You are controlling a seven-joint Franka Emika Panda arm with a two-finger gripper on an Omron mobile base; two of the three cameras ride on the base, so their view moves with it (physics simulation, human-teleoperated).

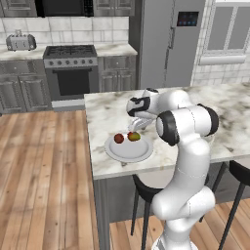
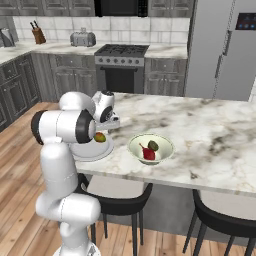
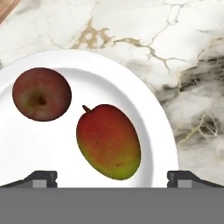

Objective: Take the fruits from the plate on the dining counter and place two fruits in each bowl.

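Mango (image 3: 108,141) sits dead ahead between the released gripper (image 3: 112,178) tips, long axis running 11 to 5 o'clock.

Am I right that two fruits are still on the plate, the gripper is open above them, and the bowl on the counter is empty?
Not quite: the bowl is not empty. The right base view shows a red fruit and a dark green fruit inside it. The rest holds: the apple and the mango lie on the plate, with the gripper open above them.
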